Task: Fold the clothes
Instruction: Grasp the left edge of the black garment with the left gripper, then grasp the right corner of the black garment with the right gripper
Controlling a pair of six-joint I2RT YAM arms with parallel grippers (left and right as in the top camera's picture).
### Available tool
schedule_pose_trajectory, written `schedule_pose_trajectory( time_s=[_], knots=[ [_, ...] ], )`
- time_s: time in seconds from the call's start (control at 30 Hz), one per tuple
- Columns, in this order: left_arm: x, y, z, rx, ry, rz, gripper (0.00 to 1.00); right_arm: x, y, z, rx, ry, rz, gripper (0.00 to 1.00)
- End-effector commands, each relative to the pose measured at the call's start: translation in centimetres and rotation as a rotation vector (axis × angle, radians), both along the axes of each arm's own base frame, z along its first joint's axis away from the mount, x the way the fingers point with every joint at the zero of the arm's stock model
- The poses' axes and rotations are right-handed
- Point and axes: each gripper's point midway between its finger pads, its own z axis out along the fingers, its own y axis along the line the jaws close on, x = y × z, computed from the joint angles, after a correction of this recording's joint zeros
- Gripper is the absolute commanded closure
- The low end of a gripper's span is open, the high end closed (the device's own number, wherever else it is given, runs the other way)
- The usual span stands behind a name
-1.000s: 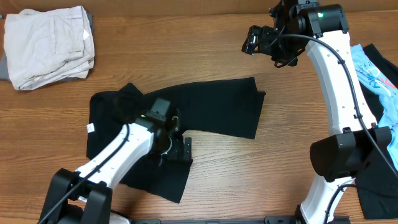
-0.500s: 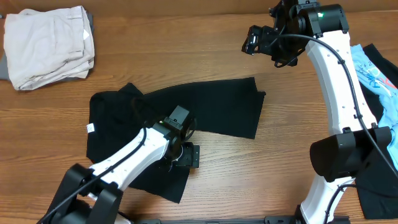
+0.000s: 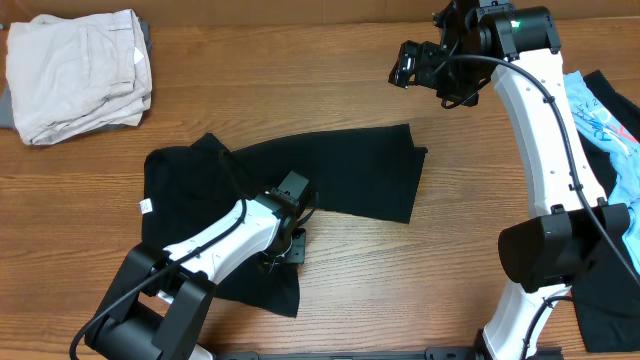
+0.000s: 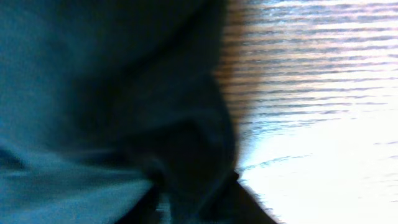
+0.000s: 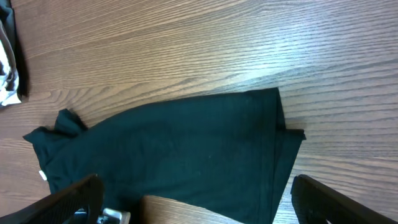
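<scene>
The large black garment (image 3: 350, 170) lies spread across the middle of the table, with a small white label (image 3: 145, 207) at its left edge. My left gripper (image 3: 285, 248) is low on the garment's front edge, where the cloth meets bare wood. In the left wrist view, dark bunched fabric (image 4: 93, 93) runs down into the left gripper (image 4: 193, 208), whose jaws are closing on a fold of it. My right gripper (image 3: 405, 65) hangs high over the far right of the table, open and empty. The right wrist view looks down on the same garment (image 5: 186, 143) between the wide-apart fingers of the right gripper (image 5: 199, 199).
A folded cream pile (image 3: 80, 75) sits at the back left corner. A light blue printed piece (image 3: 600, 120) and another black piece (image 3: 610, 290) lie at the right edge beside the right arm's base. Bare wood shows in front of the garment (image 3: 420, 270).
My left gripper came down at the garment's front edge and is closing from wide open onto the fabric. The right arm has not moved.
</scene>
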Motion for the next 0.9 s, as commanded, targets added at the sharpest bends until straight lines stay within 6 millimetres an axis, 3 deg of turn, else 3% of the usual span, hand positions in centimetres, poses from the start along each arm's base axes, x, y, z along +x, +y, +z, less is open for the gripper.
schedule_pose_trajectory(
  time_s=[0.0, 0.3, 0.53, 0.67, 0.77, 0.87],
  knots=[
    [0.8, 0.2, 0.3, 0.032, -0.021, -0.017, 0.89, 0.0, -0.1, 0.6, -0.002, -0.017, -0.004, 0.0],
    [1.6, 0.2, 3.7, 0.074, 0.001, -0.03, 0.96, 0.0, -0.1, 0.6, -0.002, -0.019, -0.004, 0.0],
    [0.9, 1.1, 4.0, 0.104, 0.037, -0.02, 0.96, -0.6, 0.1, 0.5, 0.013, 0.007, 0.005, 0.0],
    [1.1, 0.9, 3.9, 0.098, 0.028, -0.02, 0.95, 1.2, -1.5, 0.5, -0.083, -0.068, -0.037, 0.0],
    [1.2, 0.9, 3.9, 0.097, 0.025, -0.02, 0.94, 2.3, -4.1, -0.6, -0.223, -0.094, -0.102, 0.0],
    [1.2, 0.9, 3.9, 0.096, 0.025, -0.019, 0.96, 1.9, -4.3, -3.4, -0.241, -0.034, -0.097, 0.0]
  ],
)
